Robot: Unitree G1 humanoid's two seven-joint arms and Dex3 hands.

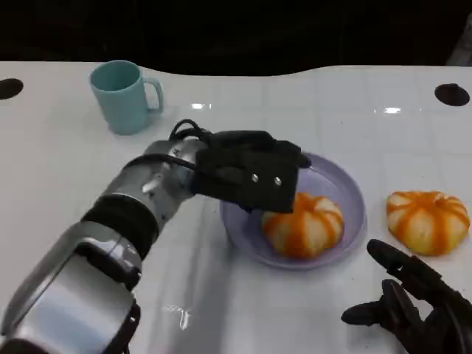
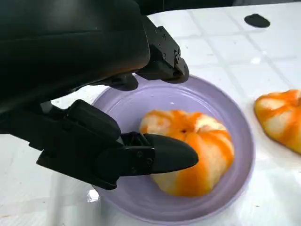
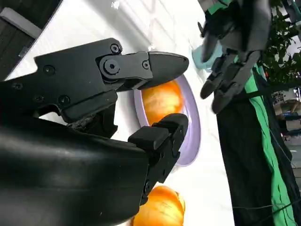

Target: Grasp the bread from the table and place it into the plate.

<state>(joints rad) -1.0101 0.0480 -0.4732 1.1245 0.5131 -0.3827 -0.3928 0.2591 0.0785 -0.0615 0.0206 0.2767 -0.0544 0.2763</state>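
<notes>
Overhead, a second bread [image 1: 428, 220] lies beside the plate [image 1: 346, 184]; the left robot hand [image 2: 160, 113] hovers released over plated bread [image 2: 193, 155]

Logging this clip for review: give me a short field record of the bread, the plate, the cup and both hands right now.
bread in plate: lies inside the purple plate
second bread: on the table, beside the plate, apart from it
left hand: over the plate, fingers apart, holding nothing
right hand: low by the table's near edge, fingers apart, holding nothing
cup: teal, upright, beyond the left arm
</notes>
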